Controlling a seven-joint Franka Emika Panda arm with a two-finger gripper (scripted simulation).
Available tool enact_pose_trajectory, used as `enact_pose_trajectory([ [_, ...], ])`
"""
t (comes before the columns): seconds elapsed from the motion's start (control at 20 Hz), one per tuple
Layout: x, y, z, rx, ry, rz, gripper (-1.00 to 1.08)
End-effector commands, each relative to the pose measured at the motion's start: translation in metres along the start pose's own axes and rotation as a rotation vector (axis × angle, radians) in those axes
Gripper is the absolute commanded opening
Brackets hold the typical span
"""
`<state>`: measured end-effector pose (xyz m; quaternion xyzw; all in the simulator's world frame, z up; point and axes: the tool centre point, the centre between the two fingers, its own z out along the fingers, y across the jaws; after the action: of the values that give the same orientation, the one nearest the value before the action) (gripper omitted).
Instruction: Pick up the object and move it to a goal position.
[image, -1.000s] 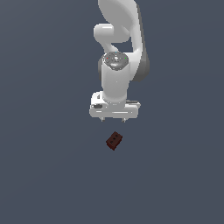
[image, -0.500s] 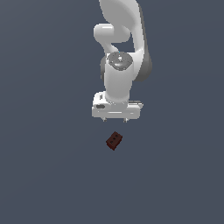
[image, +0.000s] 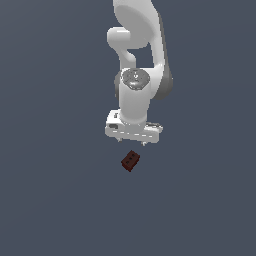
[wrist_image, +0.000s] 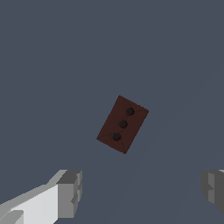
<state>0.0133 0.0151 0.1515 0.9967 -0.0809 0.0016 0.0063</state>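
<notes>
- The small dark reddish-brown rectangular block (image: 130, 160) lies on the plain dark slate-grey surface (image: 50, 190), turned at a slant to the frame in both views.
- In the wrist view the block (wrist_image: 122, 124) shows its long top face with three tiny dark round dots in a single row along its length, evenly spaced.
- Faint diagonal creases run from the corners of that top face toward its middle; the side facets look a shade darker than the top.
- The block is much smaller than the white two-fingered gripper (image: 132, 141) of the glossy white robot arm (image: 136, 75).
- In the exterior view the gripper hangs above the block, apart from it, with a clear gap of bare surface between them.
- The grey fingertips (wrist_image: 70, 192) stand spread wide at opposite edges of the wrist view, released and holding nothing; the block sits beyond them, touching neither.
</notes>
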Motion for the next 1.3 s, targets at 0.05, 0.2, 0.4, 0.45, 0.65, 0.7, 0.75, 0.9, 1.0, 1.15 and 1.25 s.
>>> enact_pose_trajectory([
  [0.05,0.005,-0.001,0.012,0.004,-0.002,0.080,1.00],
  [0.2,0.010,-0.002,0.024,0.008,-0.004,0.164,1.00],
  [0.4,0.017,-0.002,0.041,0.011,-0.006,0.278,1.00],
  [0.45,0.018,-0.002,0.045,0.011,-0.006,0.303,1.00],
  [0.65,0.023,-0.003,0.058,0.012,-0.007,0.387,1.00],
  [0.7,0.023,-0.003,0.060,0.012,-0.007,0.404,1.00],
  [0.75,0.024,-0.003,0.063,0.012,-0.007,0.420,1.00],
  [0.9,0.026,-0.003,0.069,0.011,-0.007,0.458,1.00],
  [1.0,0.027,-0.003,0.072,0.011,-0.007,0.476,1.00],
  [1.15,0.028,-0.003,0.074,0.011,-0.007,0.492,1.00],
  [1.25,0.028,-0.003,0.075,0.011,-0.007,0.495,1.00],
])
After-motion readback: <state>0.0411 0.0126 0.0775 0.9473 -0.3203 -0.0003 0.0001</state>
